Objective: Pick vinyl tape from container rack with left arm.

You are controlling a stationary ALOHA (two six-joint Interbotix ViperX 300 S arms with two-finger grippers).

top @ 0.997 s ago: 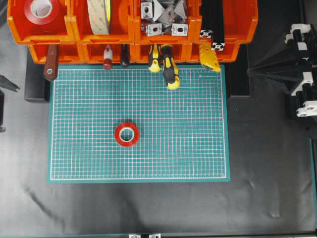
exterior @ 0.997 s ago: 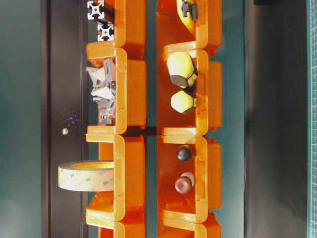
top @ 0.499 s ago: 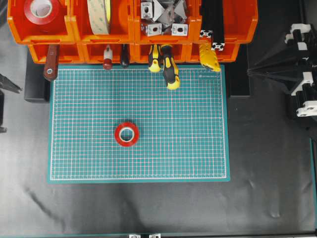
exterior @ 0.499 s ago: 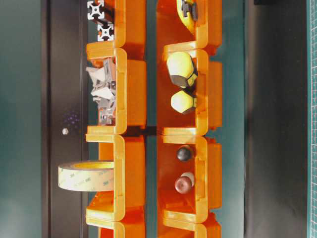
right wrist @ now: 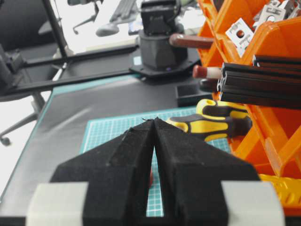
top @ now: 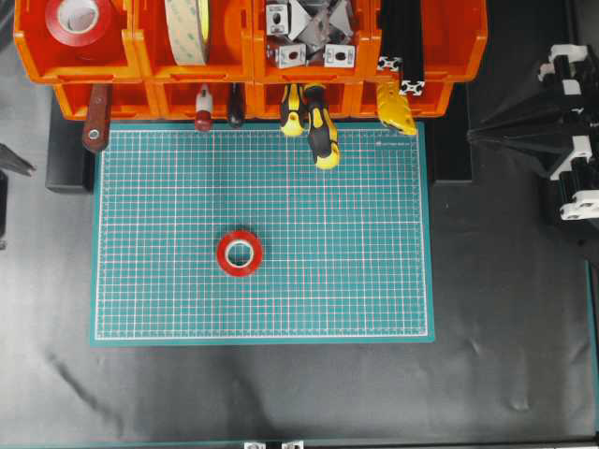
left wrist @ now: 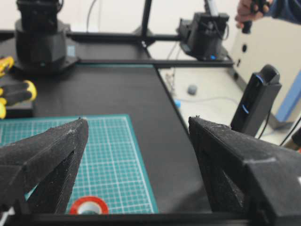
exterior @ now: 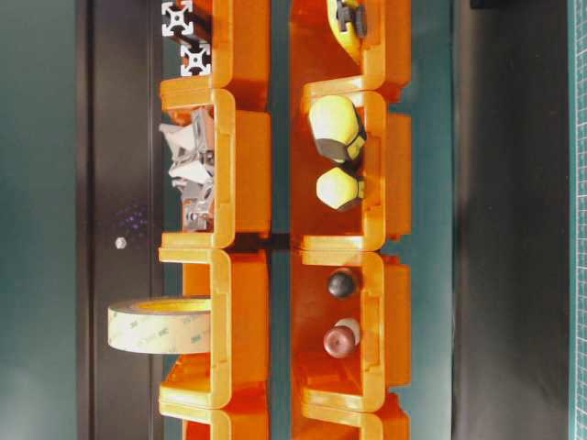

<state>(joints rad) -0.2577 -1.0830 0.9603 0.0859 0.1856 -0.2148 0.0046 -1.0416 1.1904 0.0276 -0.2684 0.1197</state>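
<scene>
One red vinyl tape roll (top: 78,19) with a white core lies in the far-left upper bin of the orange container rack (top: 251,56). A second red roll (top: 240,253) lies flat on the green mat; it also shows in the left wrist view (left wrist: 89,206), low between the jaws and well ahead of them. My left gripper (left wrist: 138,122) is open wide and empty; only its two fingertips show at the overhead view's left edge, off the mat. My right gripper (right wrist: 154,120) is shut and empty, parked at the right (top: 473,137).
The cream-tan tape roll (top: 187,28) stands in the neighbouring bin and shows at table level (exterior: 156,325). Metal brackets (top: 309,33) and black extrusions (top: 402,47) fill other bins. Yellow-black screwdriver handles (top: 318,126) and a brown handle (top: 95,126) stick out over the mat's (top: 356,281) far edge.
The left gripper's fingers at the left edge have barely moved. Both tape rolls and the right arm have not moved.
</scene>
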